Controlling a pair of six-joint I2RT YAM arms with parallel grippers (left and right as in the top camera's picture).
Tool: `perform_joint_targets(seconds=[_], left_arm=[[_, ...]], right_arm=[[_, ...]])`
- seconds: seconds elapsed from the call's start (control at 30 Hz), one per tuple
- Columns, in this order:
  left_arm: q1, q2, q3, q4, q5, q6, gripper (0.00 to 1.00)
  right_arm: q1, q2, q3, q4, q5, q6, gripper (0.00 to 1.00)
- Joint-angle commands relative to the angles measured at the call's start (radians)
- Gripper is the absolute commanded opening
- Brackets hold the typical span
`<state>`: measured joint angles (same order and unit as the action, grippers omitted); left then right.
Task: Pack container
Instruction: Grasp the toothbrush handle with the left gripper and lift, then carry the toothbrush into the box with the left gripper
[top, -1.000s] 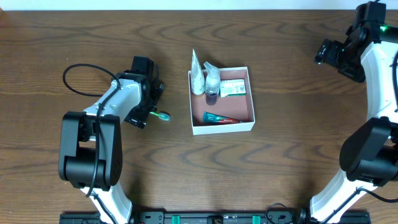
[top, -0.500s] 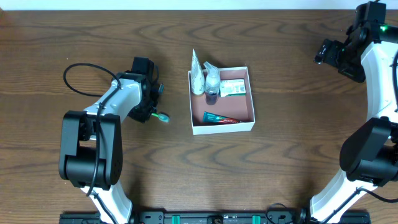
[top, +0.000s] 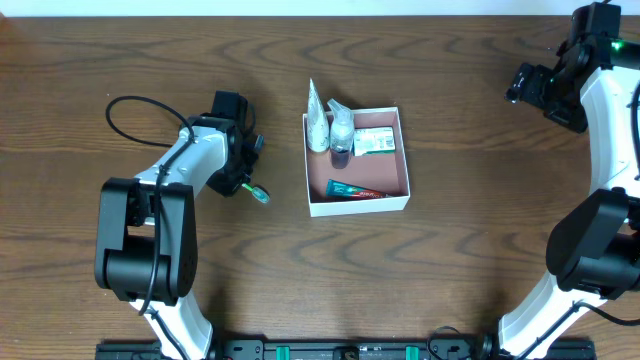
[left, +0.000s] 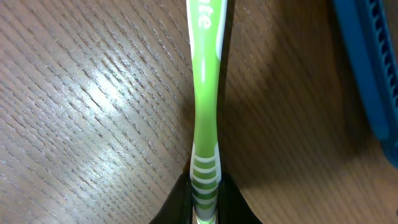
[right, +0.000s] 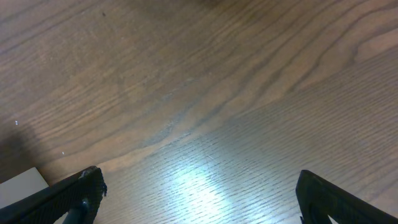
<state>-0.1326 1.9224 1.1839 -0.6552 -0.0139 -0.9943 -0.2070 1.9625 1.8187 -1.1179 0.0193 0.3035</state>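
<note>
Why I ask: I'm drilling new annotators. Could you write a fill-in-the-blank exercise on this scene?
1. The left tool is shut on a green ____.
2. The right tool has its jaws ____.
3. The red-and-teal tube lies ____ the container.
Missing words: toothbrush; open; inside.

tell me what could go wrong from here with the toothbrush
The left gripper pinches the toothbrush on its thin handle, so it may swivel or slip when lifted. The container is already crowded, and the white tube leans at the wall facing that arm; the brush could knock it.
</note>
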Motion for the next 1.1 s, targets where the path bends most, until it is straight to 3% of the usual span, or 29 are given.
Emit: perform_joint_targets(seconds=[0.0,0.3,0.5,0.7,0.8,1.07], left_arm=[[0.003,0.032,0.0,-0.022,0.007,0.072,0.06],[0.003,-0.044,0.0,-0.026,0.033,0.245,0.06],[0.001,-0.209,0.0,-0.058,0.038,0.372,0.06],[-0.021,-0.42,0.0,-0.066,0.144,0.531,0.06],[-0.06,-0.513,0.0,-0.058,0.146,0.543,0.06],[-0.28,-0.657,0.0,0.065,0.144,0.723,0.06]], right_arm=[[-0.003,-0.027,0.016,-0.001,0.007,-0.002,0.99],[-0.003,-0.027,0.016,-0.001,0.007,-0.002,0.99],[-0.003,-0.027,0.016,-0.001,0.007,-0.002,0.99],[-0.003,-0.027,0.016,-0.001,0.007,-0.002,0.99],[-0.003,-0.027,0.016,-0.001,0.007,-0.002,0.99],[-0.003,-0.027,0.016,-0.001,0.007,-0.002,0.99]])
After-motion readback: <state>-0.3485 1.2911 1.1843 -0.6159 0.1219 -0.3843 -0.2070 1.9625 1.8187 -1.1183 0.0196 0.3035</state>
